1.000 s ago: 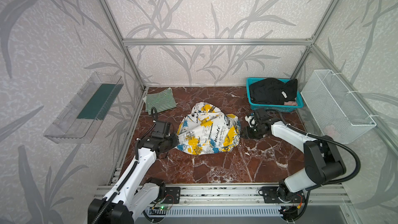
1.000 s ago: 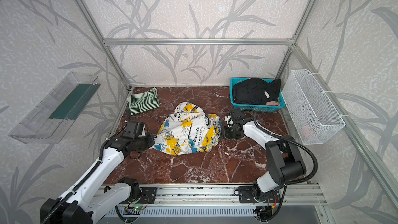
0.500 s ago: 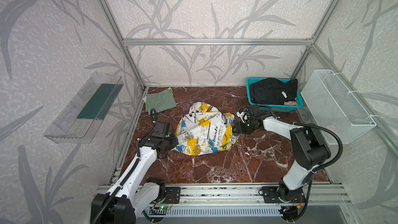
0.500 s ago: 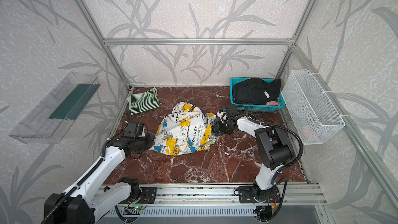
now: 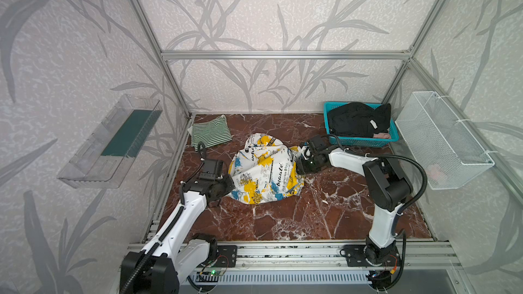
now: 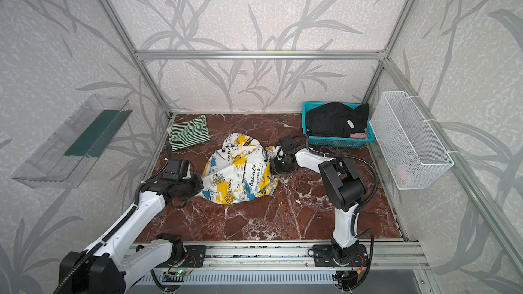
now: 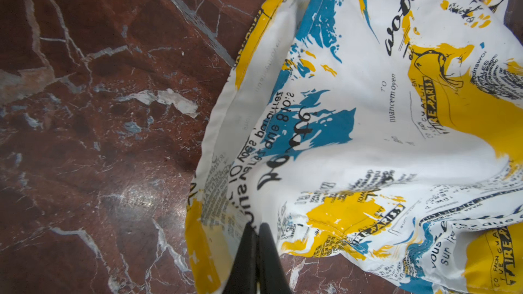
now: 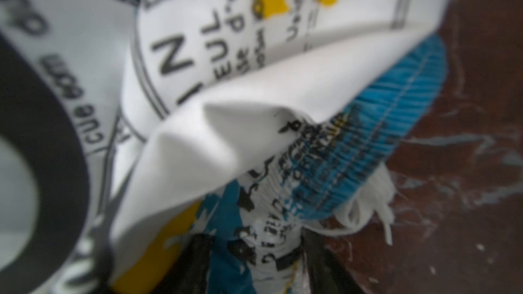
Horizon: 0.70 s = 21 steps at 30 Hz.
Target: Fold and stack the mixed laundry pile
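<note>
In the middle of the surface [image 5: 311,216] the printed garment [image 5: 264,171] lies crumpled. The left tool [image 7: 257,227] is pinched together on its edge. The right tool [image 8: 256,253] straddles the waistband [image 8: 368,151]; whether it grips, I cannot tell. It looks like the spreading step. Next: clamp, then pull flat.

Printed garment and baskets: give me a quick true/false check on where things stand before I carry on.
1. The left claw is shut on the printed garment's edge. True.
2. The right claw has printed cloth between its fingers. True.
3. The striped garment lies in the teal basket. False: it lies on the tabletop at the back left; the basket holds a black garment.
4. The wire basket stands on the tabletop. False: it hangs on the side wall.
5. The printed garment is folded flat. False: it lies crumpled between the claws.
</note>
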Each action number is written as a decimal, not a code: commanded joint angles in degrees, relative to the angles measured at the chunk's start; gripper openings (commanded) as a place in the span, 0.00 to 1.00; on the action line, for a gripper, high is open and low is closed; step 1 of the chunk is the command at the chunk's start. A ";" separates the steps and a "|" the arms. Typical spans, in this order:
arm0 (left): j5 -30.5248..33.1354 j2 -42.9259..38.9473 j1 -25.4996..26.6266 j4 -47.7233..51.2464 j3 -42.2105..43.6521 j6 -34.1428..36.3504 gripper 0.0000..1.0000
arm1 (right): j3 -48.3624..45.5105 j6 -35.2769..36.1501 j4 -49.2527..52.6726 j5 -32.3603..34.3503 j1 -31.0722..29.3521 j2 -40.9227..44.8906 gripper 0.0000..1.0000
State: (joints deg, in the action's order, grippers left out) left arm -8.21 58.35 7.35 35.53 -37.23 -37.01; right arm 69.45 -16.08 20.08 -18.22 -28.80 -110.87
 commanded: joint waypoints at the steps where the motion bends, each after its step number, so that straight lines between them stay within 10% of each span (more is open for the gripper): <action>1: 0.22 -0.27 -0.54 0.37 0.23 0.52 0.00 | 0.74 0.29 7.05 7.23 -1.58 -1.66 0.35; 7: 0.54 -0.82 -1.51 1.91 -1.96 1.65 0.00 | 1.63 2.94 13.51 16.91 -1.57 5.96 0.09; 21: -2.33 5.83 -6.64 5.37 -22.03 7.61 0.00 | 27.83 21.14 38.05 41.89 -2.38 19.64 0.04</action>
State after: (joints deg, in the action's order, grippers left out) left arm -10.04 63.66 1.67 38.65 -55.05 -31.97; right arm 94.78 -0.03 50.81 16.49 -30.79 -93.82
